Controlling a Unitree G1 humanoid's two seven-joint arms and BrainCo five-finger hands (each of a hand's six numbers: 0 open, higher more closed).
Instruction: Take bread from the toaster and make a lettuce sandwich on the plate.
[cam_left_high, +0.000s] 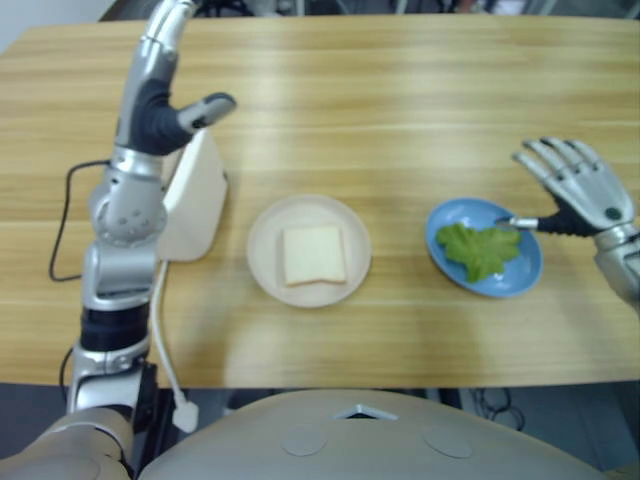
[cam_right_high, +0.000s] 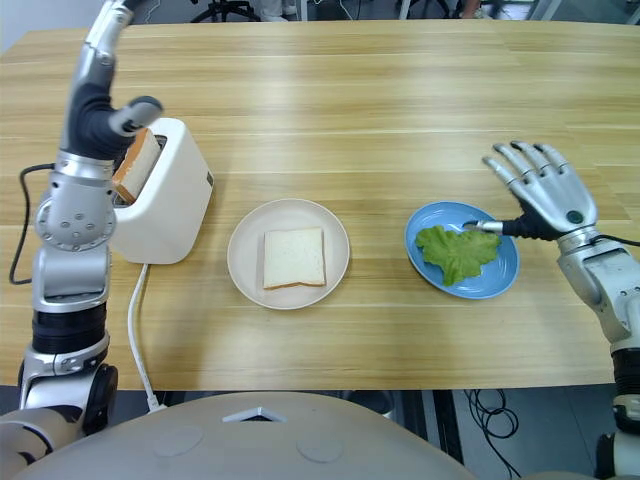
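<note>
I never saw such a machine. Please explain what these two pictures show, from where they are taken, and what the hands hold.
This is a humanoid robot with two fingered hands. Both pictures come from its head camera's two eyes, looking down at one wooden table. Its left hand is above a white toaster, where a bread slice sticks out; it grips nothing. In the middle, a beige plate carries a second slice. On the right, a blue plate holds a lettuce leaf. The right hand, fingers spread, holds nothing; its thumb tip is above the leaf.
</note>
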